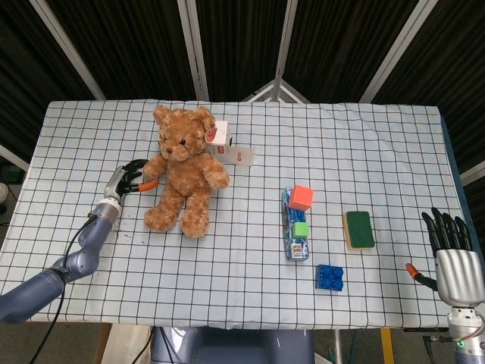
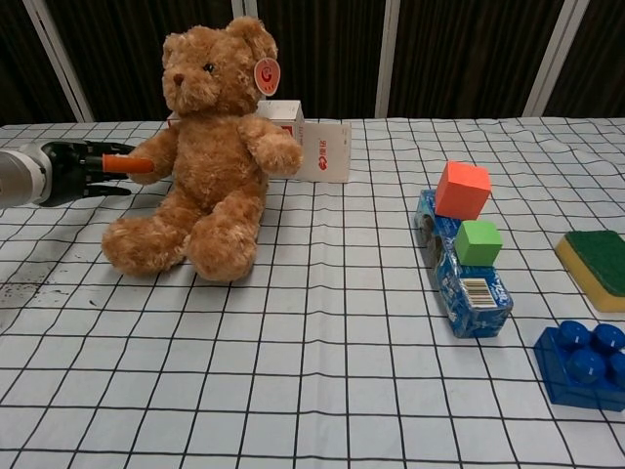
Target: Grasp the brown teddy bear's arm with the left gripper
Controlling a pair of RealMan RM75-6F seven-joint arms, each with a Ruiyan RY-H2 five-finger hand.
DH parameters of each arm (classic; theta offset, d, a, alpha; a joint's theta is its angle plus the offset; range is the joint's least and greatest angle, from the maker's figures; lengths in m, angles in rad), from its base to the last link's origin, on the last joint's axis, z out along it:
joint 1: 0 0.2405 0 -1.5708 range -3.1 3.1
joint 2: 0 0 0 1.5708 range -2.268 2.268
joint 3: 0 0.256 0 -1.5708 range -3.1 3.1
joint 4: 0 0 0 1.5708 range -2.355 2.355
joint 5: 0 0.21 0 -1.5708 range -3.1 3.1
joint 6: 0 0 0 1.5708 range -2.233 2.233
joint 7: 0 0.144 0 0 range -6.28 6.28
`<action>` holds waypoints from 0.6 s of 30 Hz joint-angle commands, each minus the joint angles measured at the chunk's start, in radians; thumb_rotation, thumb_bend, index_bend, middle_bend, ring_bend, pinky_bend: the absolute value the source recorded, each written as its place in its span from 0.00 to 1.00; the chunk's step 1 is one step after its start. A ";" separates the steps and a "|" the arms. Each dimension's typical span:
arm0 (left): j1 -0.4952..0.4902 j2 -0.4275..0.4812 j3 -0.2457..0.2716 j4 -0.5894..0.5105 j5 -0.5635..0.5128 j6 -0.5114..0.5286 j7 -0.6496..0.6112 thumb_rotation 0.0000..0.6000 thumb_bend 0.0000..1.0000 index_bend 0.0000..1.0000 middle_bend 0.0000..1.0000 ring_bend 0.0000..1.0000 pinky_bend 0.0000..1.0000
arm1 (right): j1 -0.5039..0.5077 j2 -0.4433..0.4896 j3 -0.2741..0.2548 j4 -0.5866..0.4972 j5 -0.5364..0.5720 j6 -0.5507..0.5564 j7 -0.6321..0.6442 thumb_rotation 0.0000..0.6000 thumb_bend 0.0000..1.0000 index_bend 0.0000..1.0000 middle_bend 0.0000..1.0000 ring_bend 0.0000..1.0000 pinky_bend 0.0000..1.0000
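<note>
The brown teddy bear (image 1: 184,167) (image 2: 205,156) sits upright on the checked cloth at the left of the table, with a round tag on its ear. My left hand (image 1: 132,177) (image 2: 90,168) has reached the bear's outstretched arm (image 2: 154,156). Its dark fingers are spread apart and its orange-tipped thumb touches the paw; nothing is gripped. My right hand (image 1: 451,254) hangs off the table's front right corner, fingers straight and apart, holding nothing. It does not show in the chest view.
A white box (image 1: 229,149) (image 2: 312,147) lies just behind the bear. To the right are a blue packet (image 2: 459,264) topped by an orange cube (image 2: 462,190) and a green cube (image 2: 479,242), a green sponge (image 2: 596,262) and a blue brick (image 2: 584,363).
</note>
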 commanded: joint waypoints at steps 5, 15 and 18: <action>-0.011 -0.030 -0.017 0.004 0.003 0.055 0.025 1.00 0.38 0.41 0.35 0.01 0.10 | 0.002 0.003 0.001 0.004 -0.004 0.001 0.012 1.00 0.15 0.00 0.00 0.00 0.00; -0.007 -0.067 -0.033 0.028 -0.096 0.124 0.113 1.00 0.45 0.45 0.41 0.02 0.10 | 0.001 0.002 0.000 0.016 -0.017 0.010 0.040 1.00 0.15 0.00 0.00 0.00 0.00; -0.012 -0.071 -0.033 0.034 -0.130 0.116 0.144 1.00 0.45 0.45 0.41 0.02 0.10 | 0.001 0.001 -0.001 0.015 -0.016 0.008 0.038 1.00 0.15 0.00 0.00 0.00 0.00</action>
